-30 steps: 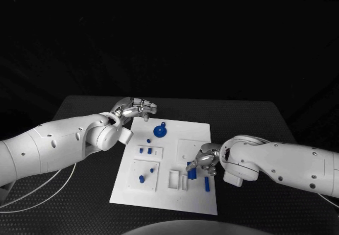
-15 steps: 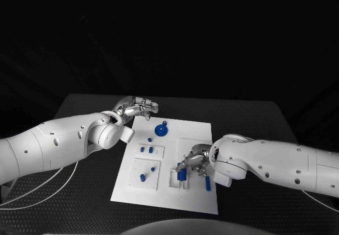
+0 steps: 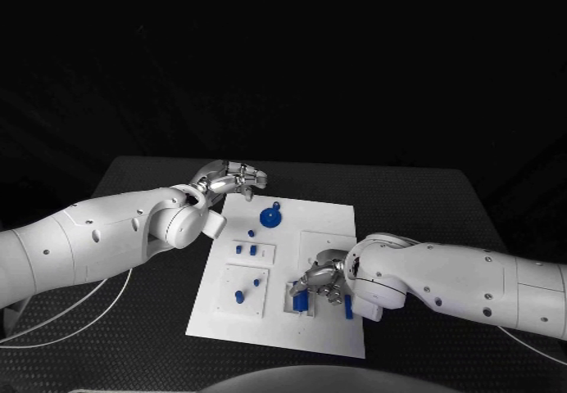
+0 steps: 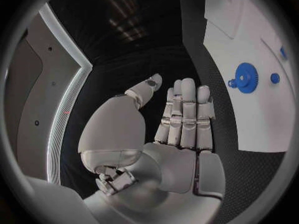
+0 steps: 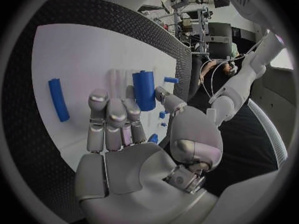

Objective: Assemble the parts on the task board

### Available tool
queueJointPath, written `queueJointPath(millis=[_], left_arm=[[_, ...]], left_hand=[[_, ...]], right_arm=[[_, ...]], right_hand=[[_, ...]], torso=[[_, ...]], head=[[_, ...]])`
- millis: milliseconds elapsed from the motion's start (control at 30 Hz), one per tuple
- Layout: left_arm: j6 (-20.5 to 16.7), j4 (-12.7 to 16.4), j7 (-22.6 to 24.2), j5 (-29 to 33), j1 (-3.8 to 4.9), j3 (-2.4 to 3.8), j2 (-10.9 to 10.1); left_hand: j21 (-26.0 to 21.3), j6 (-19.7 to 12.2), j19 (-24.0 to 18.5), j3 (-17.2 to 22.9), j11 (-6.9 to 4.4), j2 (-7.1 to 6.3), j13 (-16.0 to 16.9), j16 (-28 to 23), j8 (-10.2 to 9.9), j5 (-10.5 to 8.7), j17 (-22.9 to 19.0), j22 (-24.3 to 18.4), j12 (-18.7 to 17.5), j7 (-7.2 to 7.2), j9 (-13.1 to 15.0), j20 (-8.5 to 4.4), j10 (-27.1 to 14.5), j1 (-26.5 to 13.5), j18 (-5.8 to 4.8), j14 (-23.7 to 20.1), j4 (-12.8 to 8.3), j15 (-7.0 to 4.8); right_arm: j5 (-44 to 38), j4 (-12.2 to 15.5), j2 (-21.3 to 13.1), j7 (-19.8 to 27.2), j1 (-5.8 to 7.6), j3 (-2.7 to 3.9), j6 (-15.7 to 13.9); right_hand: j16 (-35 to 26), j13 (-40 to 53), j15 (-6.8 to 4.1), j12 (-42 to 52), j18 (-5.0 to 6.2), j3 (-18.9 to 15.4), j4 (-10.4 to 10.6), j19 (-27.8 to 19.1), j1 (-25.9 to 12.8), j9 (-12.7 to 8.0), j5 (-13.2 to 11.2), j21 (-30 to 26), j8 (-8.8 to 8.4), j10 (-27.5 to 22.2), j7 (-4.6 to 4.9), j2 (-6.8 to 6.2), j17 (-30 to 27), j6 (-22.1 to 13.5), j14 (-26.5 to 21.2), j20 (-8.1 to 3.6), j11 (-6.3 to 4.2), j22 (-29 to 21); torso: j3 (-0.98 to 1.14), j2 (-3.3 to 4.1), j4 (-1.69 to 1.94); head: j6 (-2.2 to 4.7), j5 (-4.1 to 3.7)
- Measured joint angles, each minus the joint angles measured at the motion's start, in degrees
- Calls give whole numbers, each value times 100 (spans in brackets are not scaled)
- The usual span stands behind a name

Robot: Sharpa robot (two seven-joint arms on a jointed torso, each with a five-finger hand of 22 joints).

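Note:
The white task board [image 3: 319, 229] lies mid-table. My right hand [image 3: 321, 281] hovers low over its near middle and pinches a blue cylinder [image 3: 299, 301] between thumb and fingertips; the same cylinder [image 5: 144, 89] stands upright over the board in the right wrist view. Beside it a blue rod [image 3: 347, 307] lies flat on the board, seen too as the rod [image 5: 59, 99]. My left hand [image 3: 232, 177] hangs off the board's far left corner, fingers straight and together, holding nothing [image 4: 181, 119]. A blue gear [image 3: 270, 218] sits on the far part of the board.
Small blue pegs [image 3: 245, 248] stand in a square recess on the board's left side, with two more blue pieces [image 3: 241, 295] in the recess farther from me. A blue button [image 4: 274, 77] lies by the gear [image 4: 246, 76]. Black table [image 3: 414, 196] surrounds the board.
My right hand has carried the blue cylinder left and toward the board's near edge, over the white slot. The left hand has stayed put.

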Motion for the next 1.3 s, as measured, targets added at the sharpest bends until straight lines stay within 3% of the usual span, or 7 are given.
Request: queueJointPath(millis=[700, 1300], left_arm=[[5, 22, -4, 1, 0, 0, -39], [8, 35, -10, 1, 1, 0, -65]], left_hand=[[0, -1, -10, 11, 1, 0, -1, 0, 0, 0, 4, -1, 0, -1, -5, 10, -3, 0, 0, 0, 14, 0], [0, -10, -20, 11, 13, 0, -2, 0, 0, -23, 3, -2, 22, -9, -4, 20, -31, 1, 0, 0, 14, 0]], right_arm=[[-260, -73, 70, 73, -77, 15, -61], [7, -91, 67, 50, -78, 13, -67]], right_hand=[[-22, -5, 7, -28, 12, 80, -47, 0, -91, 11, -5, 0, 9, -1, -3, -91, -2, 67, 5, 1, -1, 0], [-27, -5, 12, -49, 15, 80, -48, 0, -136, 8, -44, 0, -1, -10, 3, -91, -3, 70, 7, 1, -10, 0]], torso=[[-2, 4, -1], [-4, 1, -3]], head=[[26, 71], [-1, 103]])
